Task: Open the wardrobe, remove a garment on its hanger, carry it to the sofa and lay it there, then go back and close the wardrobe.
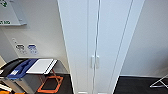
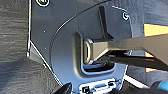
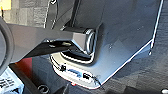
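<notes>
The wardrobe [image 1: 100, 42] fills the centre of the head view, both doors shut, their seam running top to bottom. Its pair of small upright handles [image 1: 95, 61] sits just below the frame's middle, one on each side of the seam, long axes vertical. Centred as they are, neither arm looks clearly nearer. Both claws are open.
</notes>
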